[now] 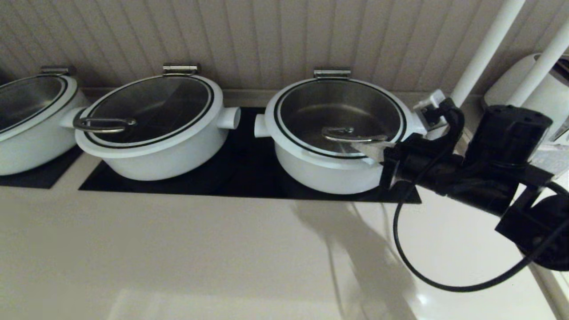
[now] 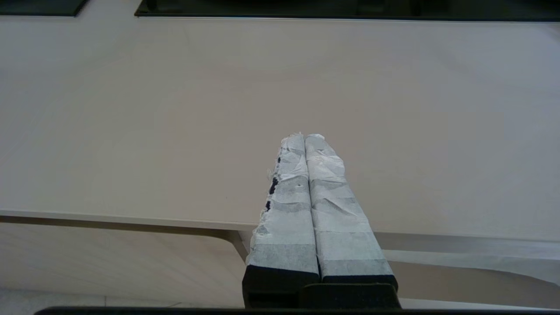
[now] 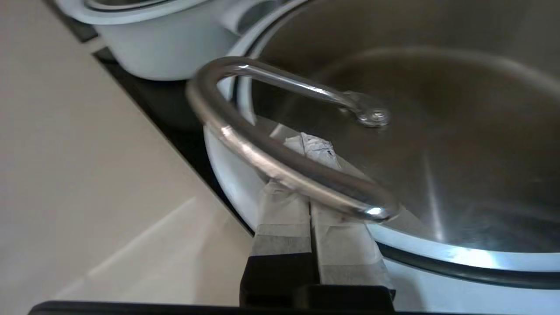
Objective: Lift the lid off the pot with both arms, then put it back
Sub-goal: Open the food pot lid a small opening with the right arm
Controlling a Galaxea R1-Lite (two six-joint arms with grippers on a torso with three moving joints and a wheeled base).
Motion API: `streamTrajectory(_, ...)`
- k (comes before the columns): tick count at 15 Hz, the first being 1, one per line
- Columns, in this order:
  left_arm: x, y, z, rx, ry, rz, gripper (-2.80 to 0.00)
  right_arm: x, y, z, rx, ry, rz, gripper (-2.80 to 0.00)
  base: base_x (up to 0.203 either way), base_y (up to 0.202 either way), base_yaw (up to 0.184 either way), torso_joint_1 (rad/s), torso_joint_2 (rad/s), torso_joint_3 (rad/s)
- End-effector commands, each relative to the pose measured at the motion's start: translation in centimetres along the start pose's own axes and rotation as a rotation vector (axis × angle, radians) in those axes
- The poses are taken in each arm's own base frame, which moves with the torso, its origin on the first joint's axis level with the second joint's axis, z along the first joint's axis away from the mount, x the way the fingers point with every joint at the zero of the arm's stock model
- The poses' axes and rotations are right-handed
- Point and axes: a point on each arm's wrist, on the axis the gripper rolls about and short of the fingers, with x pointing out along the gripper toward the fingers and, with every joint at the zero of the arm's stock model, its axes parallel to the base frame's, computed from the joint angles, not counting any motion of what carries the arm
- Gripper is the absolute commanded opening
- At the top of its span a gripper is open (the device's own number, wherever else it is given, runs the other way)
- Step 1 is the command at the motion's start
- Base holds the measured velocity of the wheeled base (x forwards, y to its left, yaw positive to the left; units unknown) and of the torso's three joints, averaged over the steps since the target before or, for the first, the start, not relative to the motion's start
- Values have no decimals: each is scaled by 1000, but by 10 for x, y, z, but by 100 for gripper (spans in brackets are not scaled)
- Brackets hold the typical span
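Observation:
The pot (image 1: pixel 329 173), round and white, stands at the right of the row on a black panel. The glass lid (image 1: pixel 338 106) sits on it, and its curved steel handle (image 1: pixel 353 134) faces me. My right gripper (image 1: pixel 371 149) is at the lid's near right edge. In the right wrist view the gripper (image 3: pixel 313 144) is shut, its taped fingers (image 3: pixel 284 218) pushed under the handle bar (image 3: pixel 280 164) and lying over the lid (image 3: pixel 459 153). My left gripper (image 2: pixel 305 136) is shut and empty above the beige counter near its front edge. It is out of the head view.
A similar white pot (image 1: pixel 151 129) with a loop-handled lid stands left of it, and a third pot (image 1: pixel 26 120) at the far left. A black panel (image 1: pixel 244 178) lies under them. Two white poles (image 1: pixel 484 49) and a white appliance (image 1: pixel 533 89) stand at the right. Beige counter (image 1: pixel 200 249) lies in front.

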Motion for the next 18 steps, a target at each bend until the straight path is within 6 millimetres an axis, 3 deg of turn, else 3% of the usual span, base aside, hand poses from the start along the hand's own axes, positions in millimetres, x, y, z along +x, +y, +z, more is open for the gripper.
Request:
streamTrajectory(1,0,0,0,0,-1,0,-280,4,-1,-4,3,5,-8,-280,0,0,0,0,0,0)
streamTrajectory(9,0,0,0,0,-1,0,-280,2,-2,26,-26,-92,-40,-280,0,0,0,0,0,0)
streamTrajectory(18,0,0,0,0,-1,0,-280,2,-5,28,-24,-101,-54,-280,0,0,0,0,0,0)
